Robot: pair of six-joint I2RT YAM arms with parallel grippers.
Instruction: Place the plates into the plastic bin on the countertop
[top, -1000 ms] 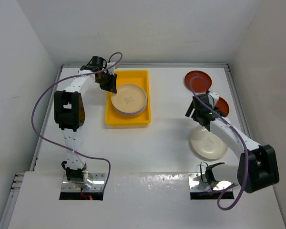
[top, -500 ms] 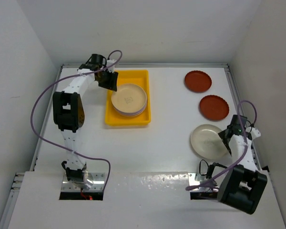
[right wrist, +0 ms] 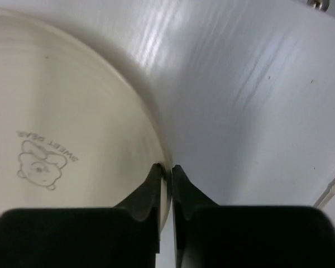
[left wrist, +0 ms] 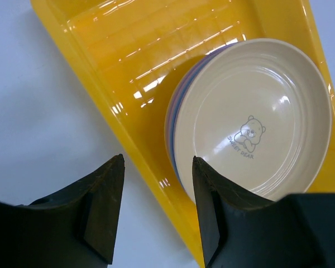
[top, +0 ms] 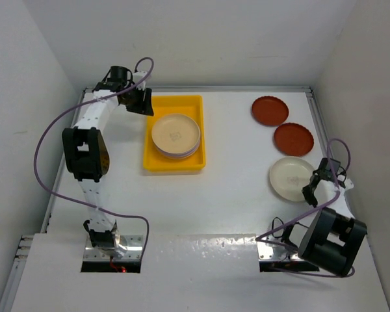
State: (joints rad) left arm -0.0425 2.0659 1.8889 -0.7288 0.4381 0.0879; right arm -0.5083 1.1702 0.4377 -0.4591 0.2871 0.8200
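Note:
The yellow plastic bin (top: pixel 176 166) sits left of centre on the countertop (top: pixel 234 175) and holds a stack of plates topped by a cream one (top: pixel 175 134). My left gripper (top: pixel 147 106) hangs open over the bin's left wall. In the left wrist view the bin (left wrist: pixel 156 44) shows that wall running between the open fingers of the left gripper (left wrist: pixel 158 163), beside the cream plate (left wrist: pixel 251 117). On the right lie two dark red plates (top: pixel 270 110) (top: pixel 293 139) and a cream plate (top: pixel 290 177). My right gripper (top: pixel 310 191) (right wrist: pixel 166 167) is shut on that plate's (right wrist: pixel 61 123) near right rim.
White walls close in the table on three sides. A pale metal rail (top: pixel 322 140) runs along the right edge, close to my right arm. Purple cables loop from both arms, and the right arm's elbow (top: pixel 331 240) is folded near its base.
My right arm swung back to the right edge and its gripper closed on the cream plate's rim; the plate shifted slightly away. My left gripper drew back left to the bin's wall.

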